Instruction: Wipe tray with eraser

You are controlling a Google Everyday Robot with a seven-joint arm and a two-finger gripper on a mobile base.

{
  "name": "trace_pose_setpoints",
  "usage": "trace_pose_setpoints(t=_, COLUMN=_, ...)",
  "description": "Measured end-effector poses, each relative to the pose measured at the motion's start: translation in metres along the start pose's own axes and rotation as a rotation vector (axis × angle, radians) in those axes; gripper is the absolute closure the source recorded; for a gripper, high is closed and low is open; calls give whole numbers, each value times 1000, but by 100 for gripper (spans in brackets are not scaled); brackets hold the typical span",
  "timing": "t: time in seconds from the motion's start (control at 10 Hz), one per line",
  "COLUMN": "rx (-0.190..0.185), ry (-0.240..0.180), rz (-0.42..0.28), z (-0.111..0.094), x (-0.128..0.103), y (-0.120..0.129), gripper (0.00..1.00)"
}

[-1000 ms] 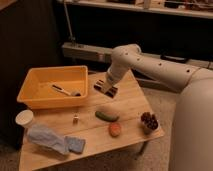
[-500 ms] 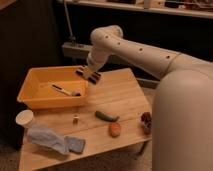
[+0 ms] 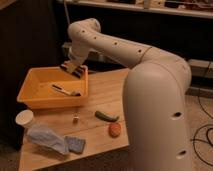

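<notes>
The yellow-orange tray (image 3: 36,98) stands on the left part of the wooden table. My gripper (image 3: 74,65) hangs over the tray's far right corner, shut on the black-and-white striped eraser (image 3: 72,70). The eraser is tilted; I cannot tell whether it touches the tray. A thin marker pen (image 3: 63,90) lies on the tray floor, in front of the eraser.
On the table in front of the tray are a white cup (image 3: 24,118), a pale rag (image 3: 45,136), a blue cloth pad (image 3: 75,144), a small upright item (image 3: 76,119), a green vegetable (image 3: 104,116) and an orange fruit (image 3: 115,129). My arm's body fills the right side.
My arm has swung left across the table with the eraser in the gripper, from beside the tray to over its far right corner.
</notes>
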Motion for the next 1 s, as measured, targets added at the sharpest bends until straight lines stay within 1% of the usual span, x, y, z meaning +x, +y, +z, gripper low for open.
trace_pose_setpoints(t=0.1, rx=-5, ry=6, rz=-6, z=15, x=-5, y=5, gripper=100)
trace_pose_setpoints(t=0.2, rx=-18, ry=9, rz=-5, z=34, x=-4, y=7, gripper=100)
trace_pose_setpoints(t=0.3, rx=-41, ry=8, rz=0, z=50, x=0, y=7, gripper=100)
trace_pose_setpoints(t=0.4, rx=-70, ry=7, rz=2, z=65, x=1, y=9, gripper=100)
trace_pose_setpoints(t=0.5, rx=-132, ry=-2, rz=0, z=85, x=-3, y=21, gripper=100)
trace_pose_setpoints(t=0.6, rx=-168, ry=-1, rz=-4, z=97, x=-4, y=30, gripper=100)
trace_pose_setpoints(t=0.7, rx=-193, ry=4, rz=-9, z=110, x=-5, y=40, gripper=100)
trace_pose_setpoints(t=0.8, rx=-210, ry=38, rz=-20, z=128, x=-5, y=54, gripper=100)
trace_pose_setpoints(t=0.9, rx=-196, ry=61, rz=-19, z=131, x=-3, y=54, gripper=100)
trace_pose_setpoints(t=1.0, rx=-170, ry=87, rz=-14, z=131, x=3, y=47, gripper=100)
